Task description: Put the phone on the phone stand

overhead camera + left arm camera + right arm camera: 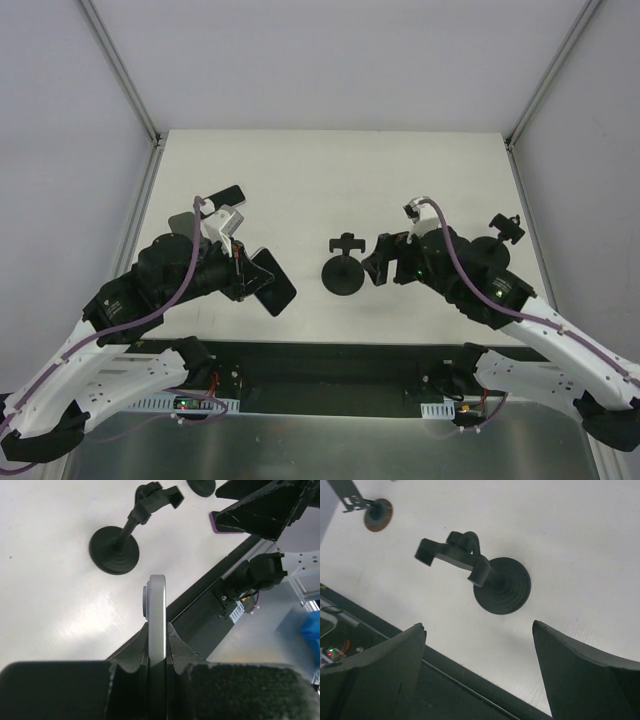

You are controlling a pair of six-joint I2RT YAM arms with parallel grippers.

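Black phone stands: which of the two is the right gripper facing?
The black disc-based phone stand at table centre, just left of the right gripper; the other stand sits by the right edge.

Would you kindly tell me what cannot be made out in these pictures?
Left wrist: the phone shows only its thin edge; the left claw covers its lower part.
Top: the phone stand has a clamp head too small for detail.
Left wrist: the second stand is cut off by the top edge.
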